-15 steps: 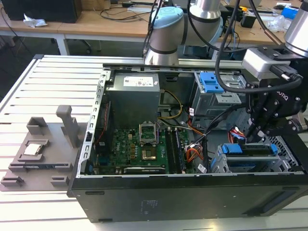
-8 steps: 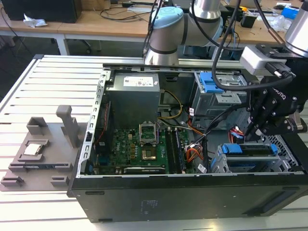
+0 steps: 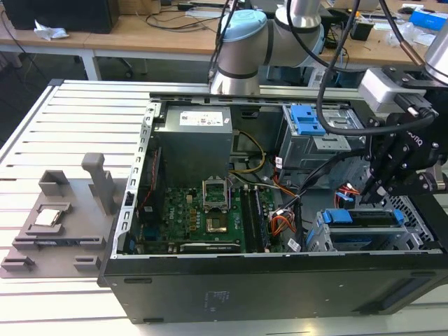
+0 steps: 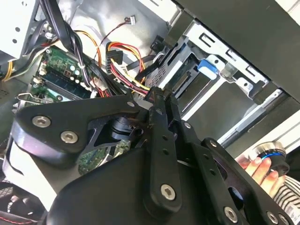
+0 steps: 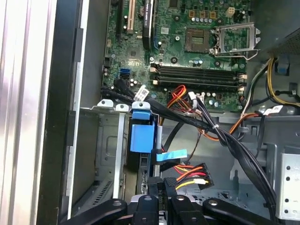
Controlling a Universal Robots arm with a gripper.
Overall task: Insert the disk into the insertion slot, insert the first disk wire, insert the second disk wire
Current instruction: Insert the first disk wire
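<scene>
Pincer (image 4: 154,93) fingers are drawn together to a narrow point in the second wrist view, though I cannot tell whether anything thin is nipped between them. In the exterior view the pincer hangs inside the open computer case (image 3: 210,294), just above the corner bay on the exterior view's right. Near its tips, in the first wrist view, lie a black plug on red, yellow and black wires (image 5: 192,174) and a flat blue cable (image 5: 171,154); neither looks seated. Beneath them the disk (image 3: 364,218) sits pushed into the insertion slot (image 3: 392,241), a low silver cage with a perforated wall. Only the disk's end can be seen: a dark strip between the bright blue ends of its plastic carrier, with the silver body and label hidden inside the cage. I judge the disk to be a stiff, dense block, heavy for its bulk, with smooth metal faces that would slip under a light pinch, and delicate if knocked or dropped. The blue carrier looks like the better hold, taken squarely across its two long edges or at the exposed end, so that the disk stays level and does not bind on the cage rails. Farther out stand the taller grey cage with a ridged blue latch (image 3: 308,119), the green motherboard (image 3: 210,210) and the slatted metal table (image 3: 70,140) that carries the case.
</scene>
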